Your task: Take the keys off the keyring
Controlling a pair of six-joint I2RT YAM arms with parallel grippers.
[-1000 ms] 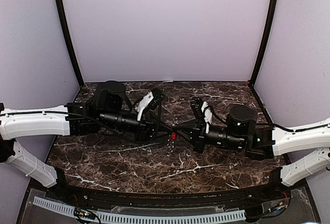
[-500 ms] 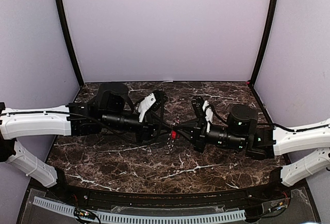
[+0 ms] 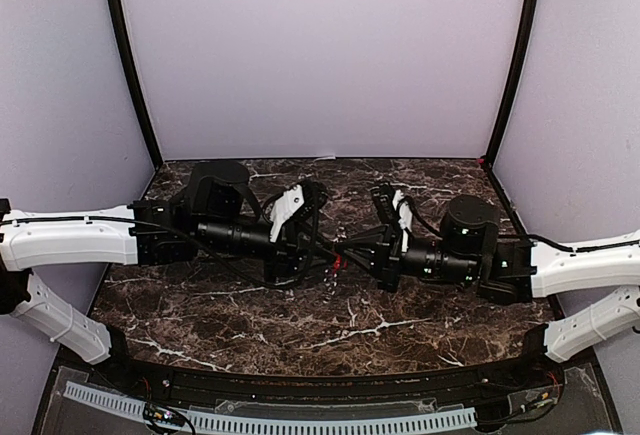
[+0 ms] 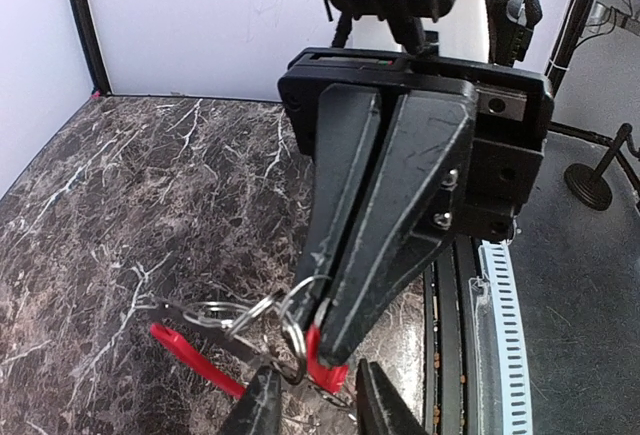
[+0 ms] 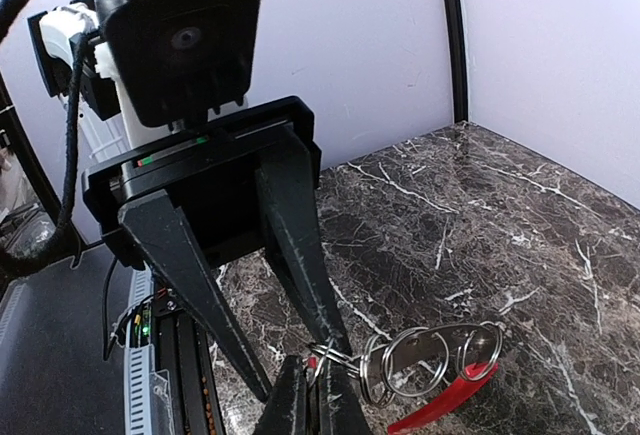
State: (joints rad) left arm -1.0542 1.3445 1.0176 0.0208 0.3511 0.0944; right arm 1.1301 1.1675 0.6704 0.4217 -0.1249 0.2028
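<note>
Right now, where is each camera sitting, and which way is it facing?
Top external: above and behind the bases, looking down on the table; left arm and right arm show.
Left wrist: on that wrist, facing the right gripper, shut on the red key; own fingertips at the bottom.
Right wrist: facing the left gripper; own fingertips below.
Shared: both wrist views show the keyring.

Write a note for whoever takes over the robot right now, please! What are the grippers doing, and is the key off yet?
Right gripper: shut, pinching the small red key at its tips.
Left gripper: open, fingers either side of the right gripper's tips, gripping nothing I can see.
Ring: with its red strip, linked to the key, low by the table.
Done: key grabbed.
Left: hold the ring, then work the key off.
</note>
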